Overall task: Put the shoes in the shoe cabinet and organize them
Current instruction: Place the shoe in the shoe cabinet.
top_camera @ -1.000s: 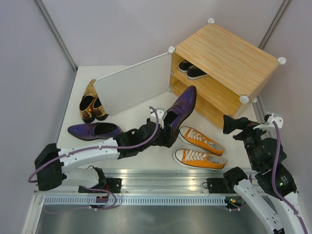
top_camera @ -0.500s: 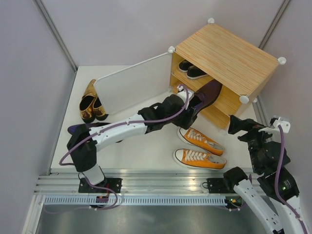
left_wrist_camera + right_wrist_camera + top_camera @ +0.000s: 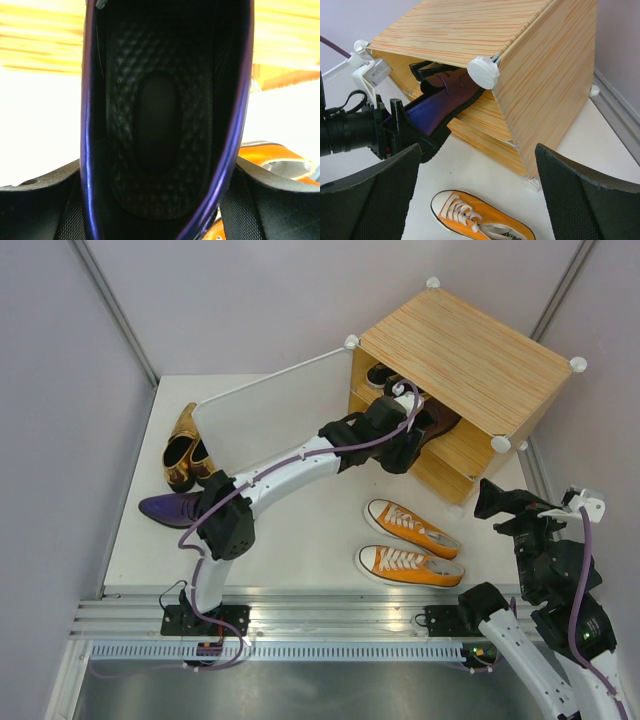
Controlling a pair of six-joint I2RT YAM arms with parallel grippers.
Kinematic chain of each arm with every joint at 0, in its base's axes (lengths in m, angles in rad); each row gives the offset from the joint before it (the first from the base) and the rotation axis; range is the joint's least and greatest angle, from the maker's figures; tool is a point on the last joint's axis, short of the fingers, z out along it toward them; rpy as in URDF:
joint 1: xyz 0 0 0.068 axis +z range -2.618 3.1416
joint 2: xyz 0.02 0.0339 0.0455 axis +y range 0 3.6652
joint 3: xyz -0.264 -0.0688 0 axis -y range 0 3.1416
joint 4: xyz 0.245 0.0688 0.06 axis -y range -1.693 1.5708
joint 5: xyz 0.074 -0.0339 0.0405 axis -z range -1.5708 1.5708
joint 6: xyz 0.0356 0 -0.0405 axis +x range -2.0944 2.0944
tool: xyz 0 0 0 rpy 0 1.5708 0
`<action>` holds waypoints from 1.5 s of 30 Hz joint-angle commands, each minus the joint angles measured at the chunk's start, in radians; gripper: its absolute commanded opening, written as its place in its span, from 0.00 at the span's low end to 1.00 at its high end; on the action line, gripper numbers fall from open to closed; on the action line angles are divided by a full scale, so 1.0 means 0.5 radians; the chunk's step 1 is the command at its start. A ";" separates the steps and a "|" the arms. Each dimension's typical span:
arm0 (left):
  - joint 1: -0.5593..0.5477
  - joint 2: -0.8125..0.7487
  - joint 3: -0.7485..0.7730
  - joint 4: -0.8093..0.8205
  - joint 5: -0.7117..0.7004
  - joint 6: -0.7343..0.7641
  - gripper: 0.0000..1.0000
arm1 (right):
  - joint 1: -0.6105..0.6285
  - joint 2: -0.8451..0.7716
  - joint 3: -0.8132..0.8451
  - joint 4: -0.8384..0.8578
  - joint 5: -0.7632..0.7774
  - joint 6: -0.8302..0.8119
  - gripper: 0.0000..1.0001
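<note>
The left hand grips a purple loafer, halfway into the shoe cabinet. Next: push it deeper, then let go. The right hand is open, empty.

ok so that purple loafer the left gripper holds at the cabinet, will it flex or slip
The purple loafer probably stays stiff: it juts from the left gripper into the shoe cabinet without sagging. Its glossy upper looks slick, so it might slide in the grip if the toe catches inside. Likely light, carried by its heel end alone.
</note>
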 commanded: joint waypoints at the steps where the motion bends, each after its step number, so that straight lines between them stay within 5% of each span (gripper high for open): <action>1: 0.018 -0.026 0.270 0.079 -0.053 0.134 0.02 | 0.013 -0.018 -0.025 0.019 0.038 -0.037 0.98; 26: 0.089 0.471 0.978 0.009 -0.093 0.383 0.06 | 0.074 -0.089 -0.120 0.084 0.057 -0.062 0.98; 29: 0.098 0.478 0.982 0.039 -0.078 0.389 0.13 | 0.083 -0.086 -0.123 0.090 0.060 -0.059 0.98; 41: 0.095 0.490 0.982 0.098 -0.041 0.414 0.75 | 0.105 -0.095 -0.147 0.105 0.081 -0.068 0.98; 45: 0.095 0.487 0.982 0.101 -0.029 0.404 0.87 | 0.111 -0.095 -0.147 0.108 0.084 -0.065 0.98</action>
